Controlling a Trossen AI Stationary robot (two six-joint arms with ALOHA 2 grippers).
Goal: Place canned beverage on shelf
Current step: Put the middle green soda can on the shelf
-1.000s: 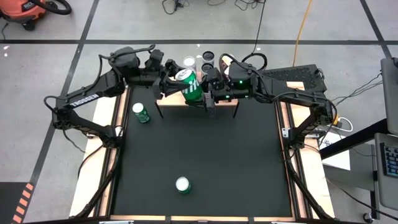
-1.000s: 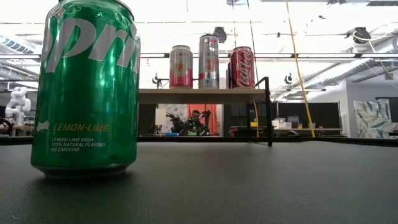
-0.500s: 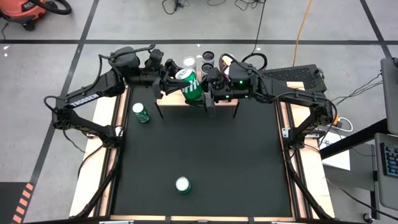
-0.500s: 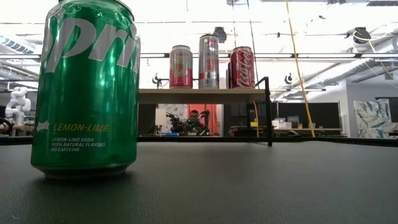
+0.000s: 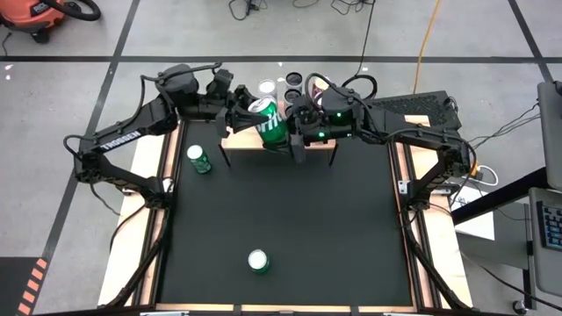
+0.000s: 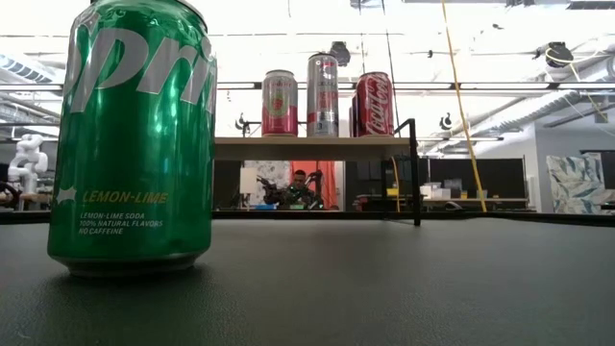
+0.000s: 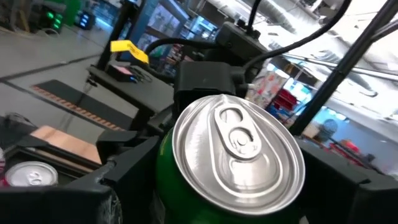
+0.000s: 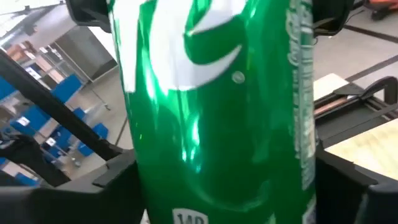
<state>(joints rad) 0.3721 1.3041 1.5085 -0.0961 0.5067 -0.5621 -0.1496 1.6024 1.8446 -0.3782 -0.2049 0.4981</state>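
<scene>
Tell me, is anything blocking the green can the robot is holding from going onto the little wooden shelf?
Partly. Three cans already stand along the shelf, and in the high view the held green can hangs tilted between the left gripper and right gripper. Whether a free spot remains cannot be told.

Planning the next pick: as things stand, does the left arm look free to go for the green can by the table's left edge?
Probably not yet. The left gripper is up at the shelf, closed around the tilted can that the right gripper also flanks. The can by the left edge stands unobstructed, so releasing should free the way.
</scene>
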